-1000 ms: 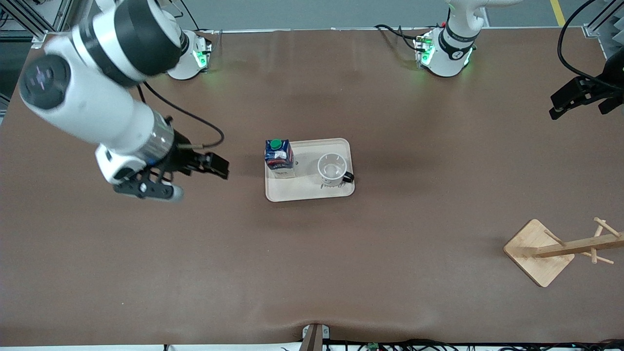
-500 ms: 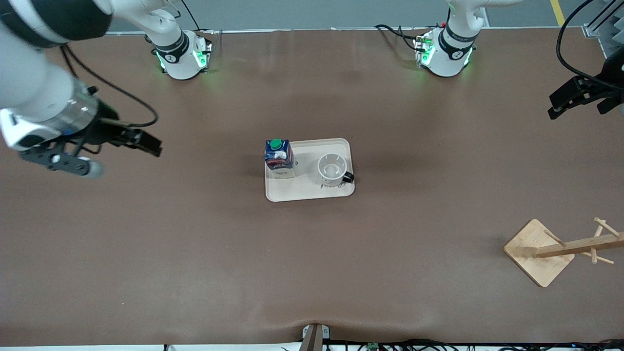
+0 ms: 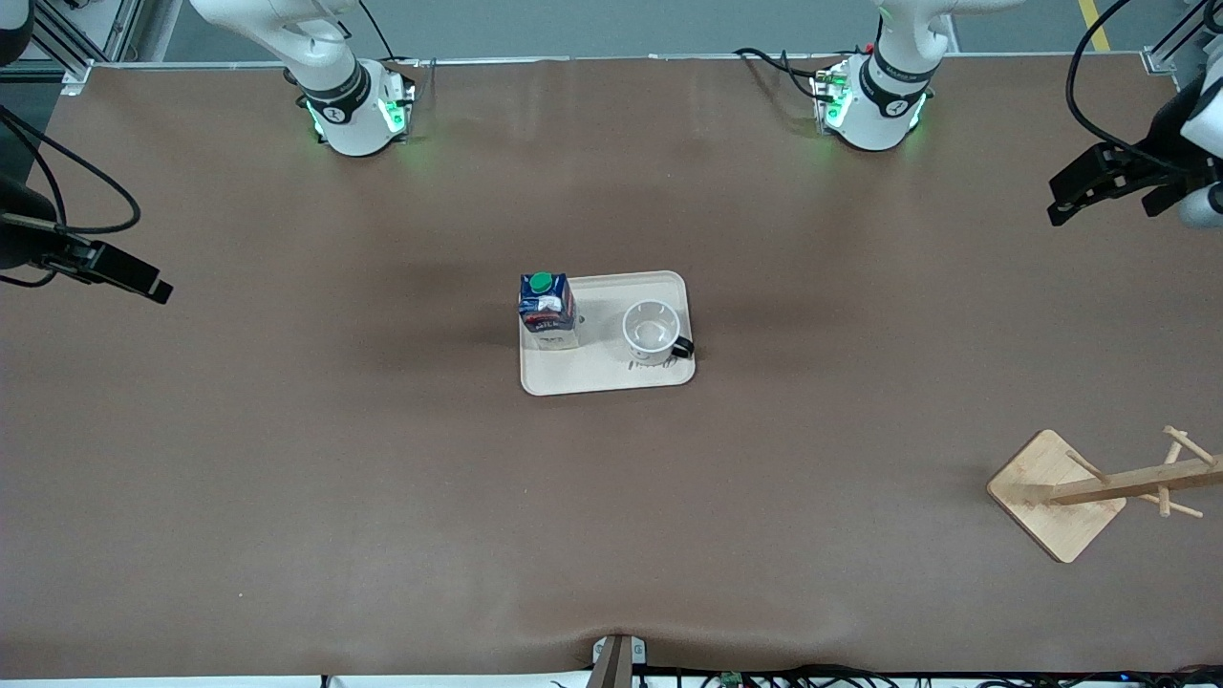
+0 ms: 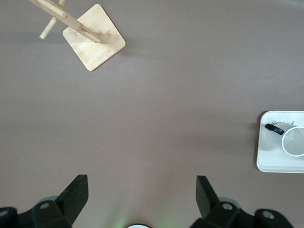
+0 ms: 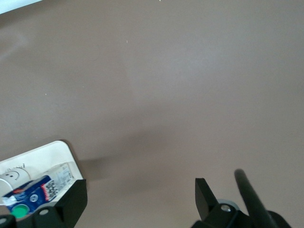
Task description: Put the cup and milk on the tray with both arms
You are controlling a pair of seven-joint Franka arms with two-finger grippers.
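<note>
Cream tray [image 3: 606, 377] with rounded corners sits mid-counter [image 3: 611, 535], flat, long side running between the two arms' ends. Milk [image 3: 547, 311] stands upright on the tray at the end toward the right arm: dark blue carton, green round cap on top, red label, pale lower part. Cup [image 3: 653, 333] stands upright on the tray at the end toward the left arm: white mug, open mouth up, black handle pointing toward the left arm's end; in the right wrist view a black smiley shows on its side [image 5: 14, 174]. Milk and cup are near each other, not touching. Right gripper [image 3: 119, 275] is up over the counter edge at the right arm's end, well apart from the tray; jaws released, spread wide with nothing between them in the right wrist view. Left gripper [image 3: 1099, 182] is up over the counter at the left arm's end, also well apart from the tray; jaws released, wide, empty in the left wrist view. Wooden rack [image 3: 1099, 489] with pegs stands on a square base near the left arm's end, nearer the front camera than the tray.
</note>
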